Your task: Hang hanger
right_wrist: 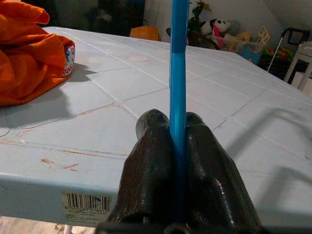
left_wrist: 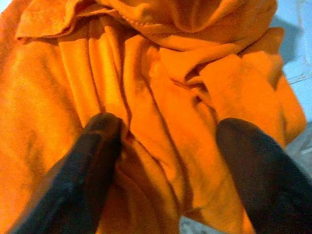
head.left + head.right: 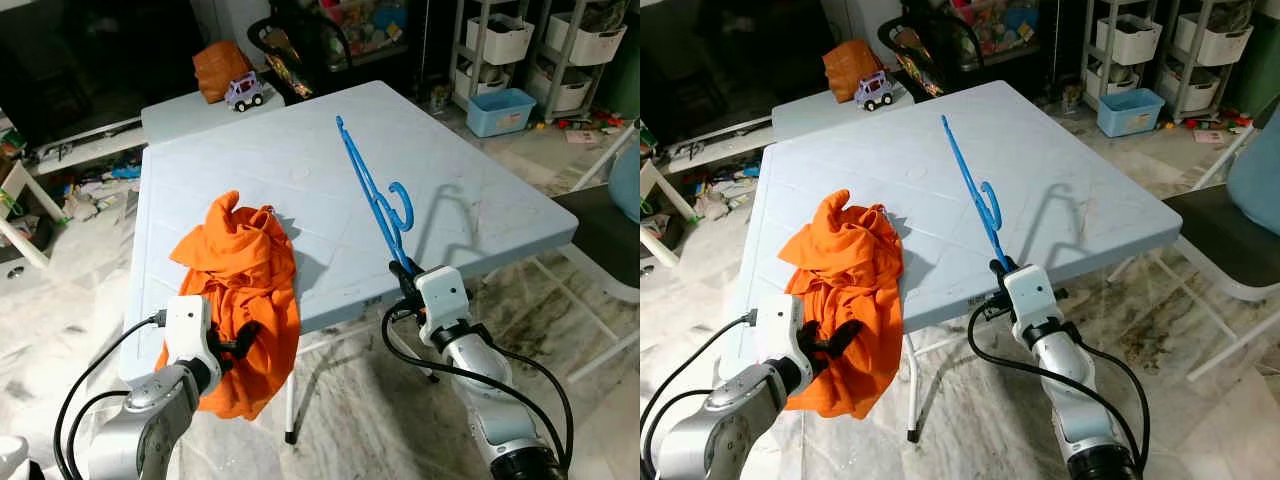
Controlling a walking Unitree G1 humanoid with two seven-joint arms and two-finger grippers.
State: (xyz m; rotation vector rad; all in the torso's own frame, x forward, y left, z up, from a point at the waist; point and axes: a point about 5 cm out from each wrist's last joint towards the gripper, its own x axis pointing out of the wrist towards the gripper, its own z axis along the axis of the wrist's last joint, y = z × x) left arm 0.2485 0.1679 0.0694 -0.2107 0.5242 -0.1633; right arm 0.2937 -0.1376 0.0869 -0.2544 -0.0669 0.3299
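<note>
A blue plastic hanger (image 3: 372, 190) slants up over the pale blue table (image 3: 300, 160), its hook (image 3: 402, 205) pointing right. My right gripper (image 3: 405, 272) is shut on the hanger's lower end at the table's front edge; in the right wrist view the blue bar (image 1: 178, 97) runs between the closed fingers (image 1: 156, 161). An orange shirt (image 3: 240, 270) lies crumpled on the table's front left, draping over the edge. My left gripper (image 3: 240, 338) is open against the hanging cloth, with its fingers (image 2: 87, 170) spread over orange folds (image 2: 161, 97).
A toy car (image 3: 244, 92) and an orange bag (image 3: 220, 68) sit on a separate small table beyond the far left edge. A grey chair (image 3: 605, 225) stands to the right. Shelves with white bins (image 3: 500, 38) and a blue tub (image 3: 500, 110) are behind. Marble floor surrounds the table.
</note>
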